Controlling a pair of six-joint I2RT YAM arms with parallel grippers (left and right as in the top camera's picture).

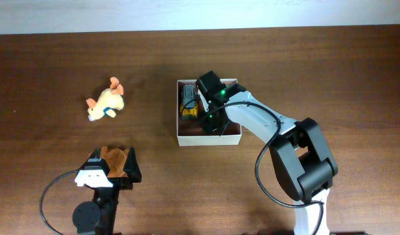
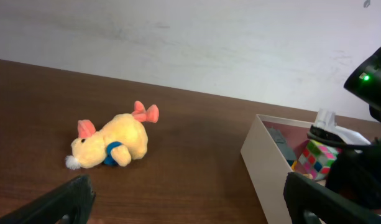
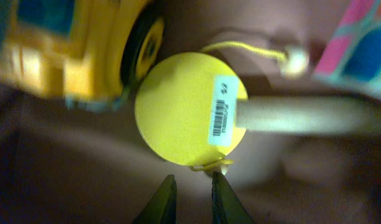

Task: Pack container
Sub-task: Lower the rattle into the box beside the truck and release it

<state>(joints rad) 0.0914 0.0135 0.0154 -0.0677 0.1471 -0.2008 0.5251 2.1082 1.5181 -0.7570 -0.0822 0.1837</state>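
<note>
The container [image 1: 232, 138] is a white square box right of the table's middle, and its cream wall [image 2: 268, 168] shows in the left wrist view. My right gripper [image 1: 211, 124] reaches down into it. Its jaws [image 3: 191, 186] are slightly open with nothing between them, just below a yellow round disc [image 3: 190, 109] with a barcode label and a wooden handle [image 3: 302, 115]. A yellow toy truck [image 1: 188, 104] and a multicoloured cube [image 2: 319, 158] also lie in the box. My left gripper [image 1: 111, 166] is open near the front edge, over a brown plush toy.
A yellow plush animal with pink ears [image 1: 106, 103] lies on the table left of the container, also in the left wrist view [image 2: 112, 144]. A string with a bead [image 3: 296, 59] trails from the disc. The right arm [image 1: 297, 156] spans the table's right side.
</note>
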